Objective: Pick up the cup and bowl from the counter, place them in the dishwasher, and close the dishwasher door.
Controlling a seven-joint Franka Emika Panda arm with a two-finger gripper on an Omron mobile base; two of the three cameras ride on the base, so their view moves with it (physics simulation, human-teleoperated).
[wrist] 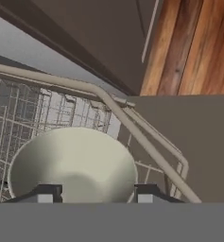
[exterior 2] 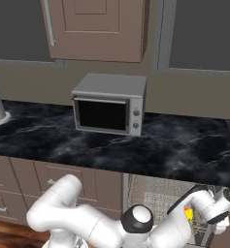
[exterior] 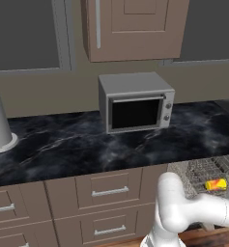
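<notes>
The jaws (wrist: 90,193) stand apart, one dark tip on each side of the bowl (wrist: 73,163); you cannot tell from the hand view whether the pads touch its rim or have let go. The bowl sits over the wire rack (wrist: 23,113) of the dishwasher (exterior: 205,173), near the rack's rounded front corner rail. The cup (exterior: 216,184) lies on its side in the same rack. The table (exterior: 87,144) carries the microwave (exterior: 135,102) and a paper towel roll on a holder at its left end.

Hazards from this position:
- If a pad drags the rim as you withdraw, expect the bowl to tip or slide across the wires.
- A lateral exit may strike the corner rail.
- The dishwasher door (wrist: 189,142) is open; close it only with the arm clear of the rack
</notes>
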